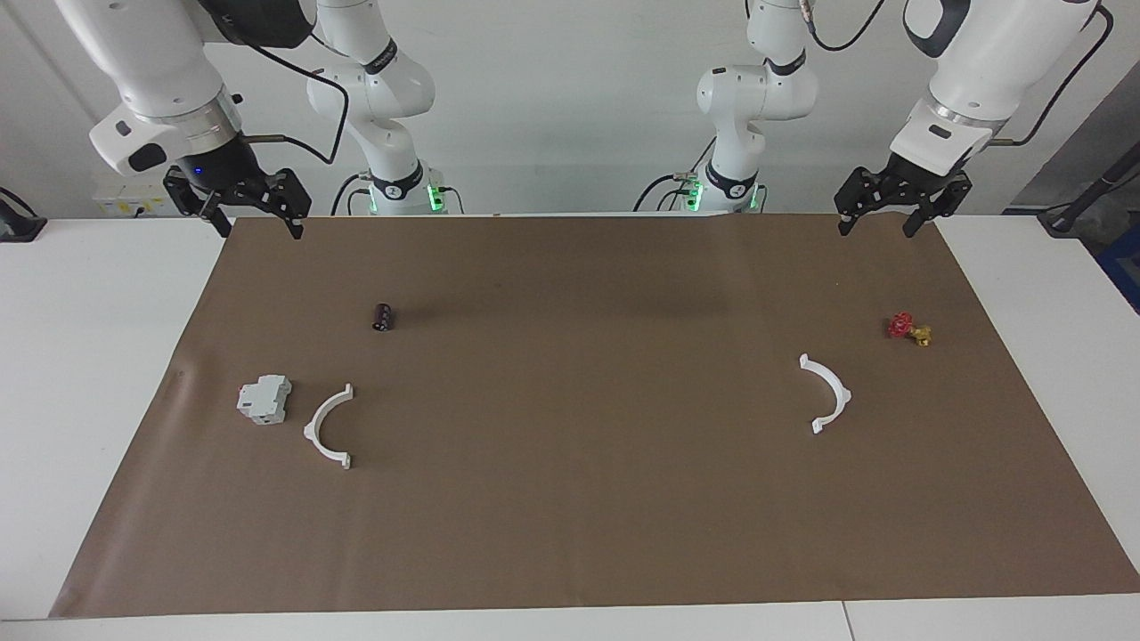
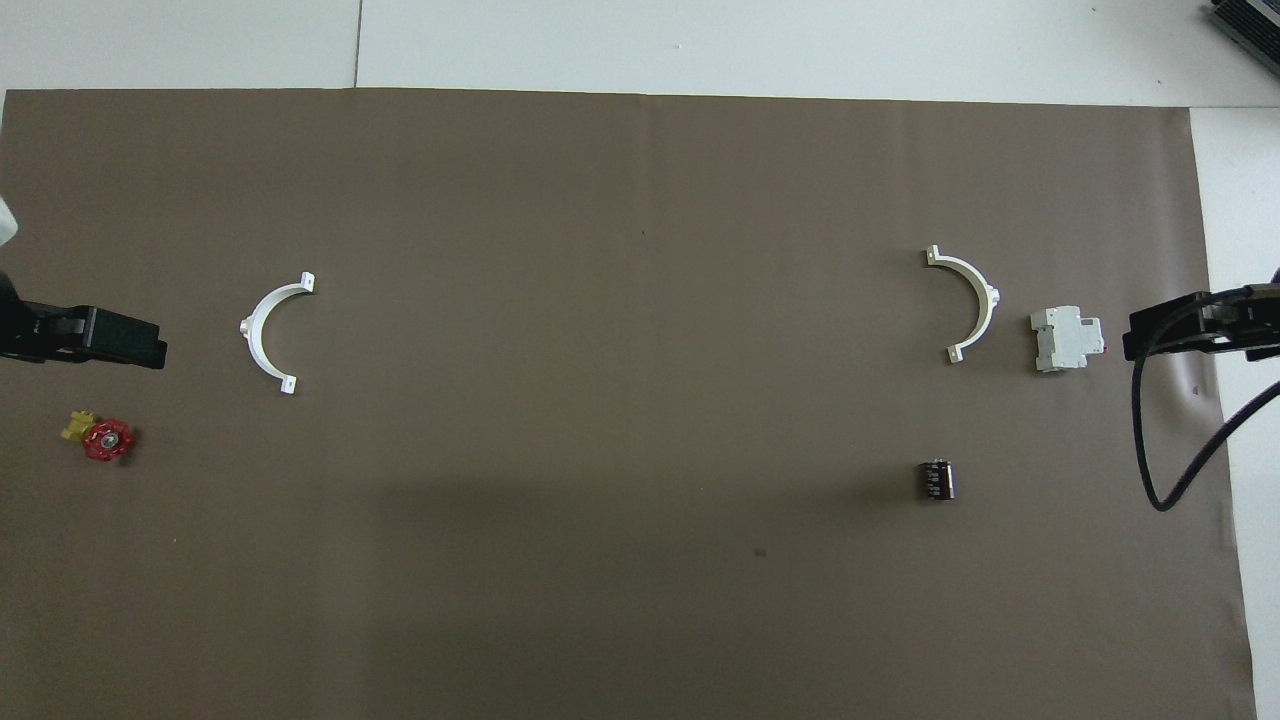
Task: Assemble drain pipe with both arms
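Note:
The drain pipe lies as two separate white half-ring arcs on the brown mat point(image 1: 570, 499). One arc point(image 1: 313, 430) lies toward the right arm's end, beside a grey-white block; it also shows in the overhead view point(image 2: 988, 300). The other arc point(image 1: 840, 392) lies toward the left arm's end and also shows in the overhead view point(image 2: 253, 322). The arcs are far apart. My right gripper point(image 1: 258, 231) hangs open and empty in the air over the mat's edge at its end point(image 2: 1190, 328). My left gripper point(image 1: 875, 230) hangs open and empty over the edge at its end point(image 2: 95, 338).
A grey-white boxy block point(image 1: 264, 399) sits next to the arc at the right arm's end. A small black cylinder point(image 1: 383, 316) lies nearer to the robots than that arc. A red-and-yellow valve piece point(image 1: 907, 328) lies near the arc at the left arm's end.

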You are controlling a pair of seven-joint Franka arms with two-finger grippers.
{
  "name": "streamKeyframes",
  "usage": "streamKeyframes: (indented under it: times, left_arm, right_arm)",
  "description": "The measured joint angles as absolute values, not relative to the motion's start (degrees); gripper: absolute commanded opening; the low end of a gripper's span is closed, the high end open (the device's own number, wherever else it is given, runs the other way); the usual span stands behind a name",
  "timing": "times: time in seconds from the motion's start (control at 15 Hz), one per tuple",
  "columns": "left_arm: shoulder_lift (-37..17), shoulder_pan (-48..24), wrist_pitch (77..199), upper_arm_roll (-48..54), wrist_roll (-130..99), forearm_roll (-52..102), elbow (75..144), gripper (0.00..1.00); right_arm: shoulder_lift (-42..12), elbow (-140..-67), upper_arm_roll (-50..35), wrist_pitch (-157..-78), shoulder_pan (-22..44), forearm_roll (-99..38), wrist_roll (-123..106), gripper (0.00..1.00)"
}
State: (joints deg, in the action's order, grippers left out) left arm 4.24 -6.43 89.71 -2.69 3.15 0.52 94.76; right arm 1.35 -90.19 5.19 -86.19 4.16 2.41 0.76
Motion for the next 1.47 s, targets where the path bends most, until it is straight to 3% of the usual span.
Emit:
streamKeyframes:
  times: [0.94,1.27,1.47]
  left_arm:
    - [4.23,-6.43,90.03,-1.2,3.33,0.53,94.91,1.0]
    - [4.23,-6.43,90.05,-1.2,3.33,0.53,94.91,1.0]
    - [4.23,-6.43,90.05,-1.2,3.33,0.53,94.92,1.0]
  right_arm:
    - [1.46,-91.1,5.19,-87.67,4.16,2.41,0.76,1.0]
    - [0.51,-97.48,5.19,-101.12,4.15,2.38,-1.52,1.0]
    - [-5.76,-99.1,5.22,-111.7,4.09,2.36,-6.71,1.0]
